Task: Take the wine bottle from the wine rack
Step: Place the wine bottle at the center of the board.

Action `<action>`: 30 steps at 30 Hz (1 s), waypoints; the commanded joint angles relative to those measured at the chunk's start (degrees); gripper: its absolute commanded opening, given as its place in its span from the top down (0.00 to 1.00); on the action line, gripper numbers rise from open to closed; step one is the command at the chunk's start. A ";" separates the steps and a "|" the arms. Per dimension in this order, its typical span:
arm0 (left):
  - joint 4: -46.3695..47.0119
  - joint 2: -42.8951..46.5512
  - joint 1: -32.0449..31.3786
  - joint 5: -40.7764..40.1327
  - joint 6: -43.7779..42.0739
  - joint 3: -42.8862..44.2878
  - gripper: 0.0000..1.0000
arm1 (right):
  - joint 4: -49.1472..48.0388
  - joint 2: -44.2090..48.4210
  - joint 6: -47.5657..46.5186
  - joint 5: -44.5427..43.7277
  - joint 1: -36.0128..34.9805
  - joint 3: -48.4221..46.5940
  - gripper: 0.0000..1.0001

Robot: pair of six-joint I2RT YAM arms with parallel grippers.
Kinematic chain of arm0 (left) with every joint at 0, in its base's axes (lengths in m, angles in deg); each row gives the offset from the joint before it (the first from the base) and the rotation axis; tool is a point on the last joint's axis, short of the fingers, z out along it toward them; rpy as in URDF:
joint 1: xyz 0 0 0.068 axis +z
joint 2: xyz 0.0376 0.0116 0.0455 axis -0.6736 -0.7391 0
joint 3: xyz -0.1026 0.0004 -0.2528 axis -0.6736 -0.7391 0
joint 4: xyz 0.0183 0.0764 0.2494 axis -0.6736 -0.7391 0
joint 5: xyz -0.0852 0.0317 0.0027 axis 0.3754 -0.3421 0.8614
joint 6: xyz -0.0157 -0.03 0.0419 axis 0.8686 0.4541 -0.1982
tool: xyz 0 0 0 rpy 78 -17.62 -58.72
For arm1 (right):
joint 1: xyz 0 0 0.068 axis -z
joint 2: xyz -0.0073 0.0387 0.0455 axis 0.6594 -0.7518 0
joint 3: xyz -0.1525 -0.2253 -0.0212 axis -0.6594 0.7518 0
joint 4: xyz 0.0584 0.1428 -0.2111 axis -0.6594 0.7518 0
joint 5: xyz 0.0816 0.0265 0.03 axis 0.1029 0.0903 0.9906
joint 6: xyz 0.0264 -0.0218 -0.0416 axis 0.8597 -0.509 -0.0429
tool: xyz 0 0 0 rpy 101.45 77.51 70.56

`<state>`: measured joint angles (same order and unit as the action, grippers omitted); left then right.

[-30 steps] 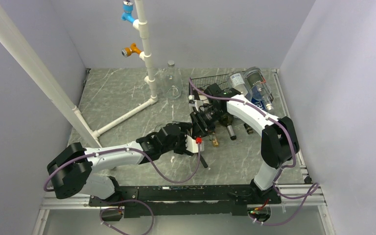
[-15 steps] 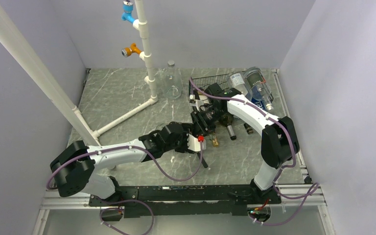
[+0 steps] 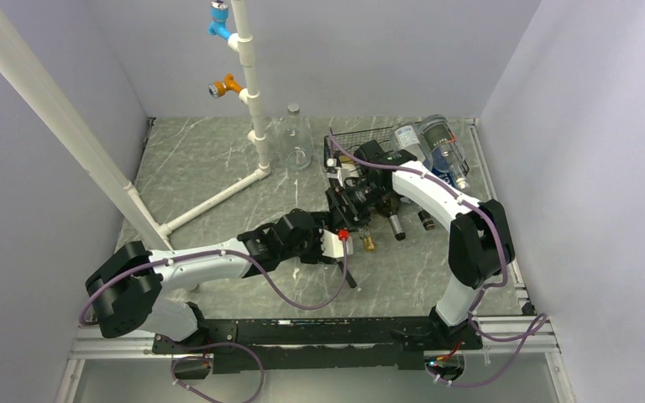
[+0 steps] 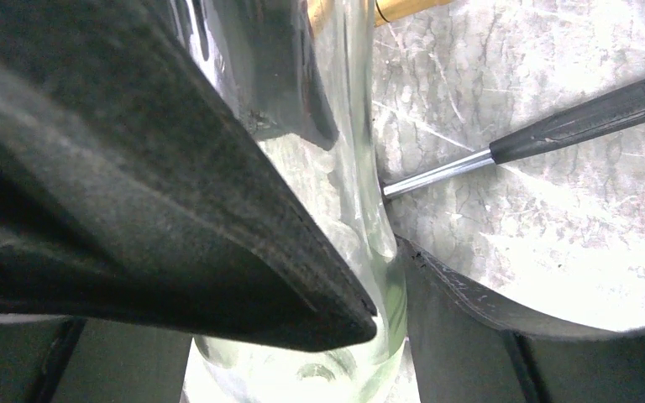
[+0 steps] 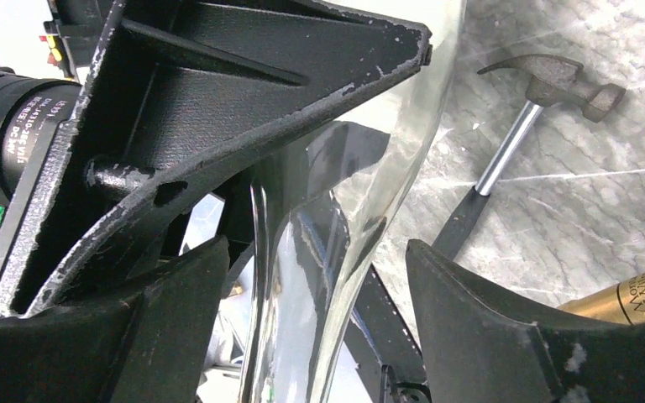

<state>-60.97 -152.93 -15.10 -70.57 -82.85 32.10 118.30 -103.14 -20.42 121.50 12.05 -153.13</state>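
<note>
One grip only on the bottle (image 4: 359, 197), off the rack (image 3: 359, 134) above the worktop (image 3: 218, 168): my left fingers (image 4: 176, 218) clamp it, right fingers (image 5: 487, 336) stand wide around it; its length seems to run along both.

The worktop (image 3: 210, 159) carries one wine rack (image 3: 359, 137), and two arms reach over it: the left arm (image 3: 206, 262) and the right arm (image 3: 432, 191). Seven bottles can be counted: one upright clear bottle (image 3: 294, 134), one small pale bottle (image 3: 407, 137), one large pale bottle (image 3: 441, 151), one dark-necked bottle (image 3: 396, 225), a second dark-necked bottle (image 3: 426, 220), one gold-foiled bottle (image 3: 368, 243) and one further clear bottle (image 4: 361, 193). There is one hammer (image 5: 546, 80). One white pipe stand (image 3: 248, 75) bears two coloured fittings: one blue fitting (image 3: 217, 21) and one orange fitting (image 3: 225, 86).
</note>
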 commanded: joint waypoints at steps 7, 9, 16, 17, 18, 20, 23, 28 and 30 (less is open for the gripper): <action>4.60 3.12 -0.29 2.04 0.57 -0.59 1.00 | -0.59 4.65 -3.86 7.24 -0.86 -2.57 0.06; 4.70 3.48 -0.29 2.12 0.57 -0.89 1.00 | -0.16 5.05 -4.96 7.82 -0.68 -2.90 0.05; 4.40 4.39 -0.23 2.30 0.99 -1.36 1.00 | 2.43 7.18 -9.08 9.45 -0.04 -5.59 0.01; 4.38 4.50 -0.22 2.23 1.01 -1.38 1.00 | 2.48 7.65 -9.26 9.05 0.14 -5.77 0.01; 4.34 4.73 -0.21 2.21 1.01 -1.46 1.00 | 2.62 8.00 -9.44 8.80 0.43 -5.80 0.01; 4.47 5.08 -0.21 2.29 1.01 -1.62 1.00 | 2.85 8.64 -9.74 8.28 1.29 -6.06 0.01; 4.56 5.44 -0.10 2.39 1.10 -1.82 1.00 | 2.89 9.21 -10.05 8.39 3.23 -5.87 0.01; 4.54 6.29 0.14 2.43 1.27 -2.16 1.00 | 3.59 10.62 -12.20 9.02 6.79 -5.99 0.01; 4.36 6.61 0.15 2.52 1.28 -2.26 1.00 | 3.96 11.48 -13.32 9.14 8.10 -5.81 0.01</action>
<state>-61.06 -149.83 -15.10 -68.73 -82.04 29.66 121.14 -94.81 -30.36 128.15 17.90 -156.91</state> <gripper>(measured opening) 0.792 0.989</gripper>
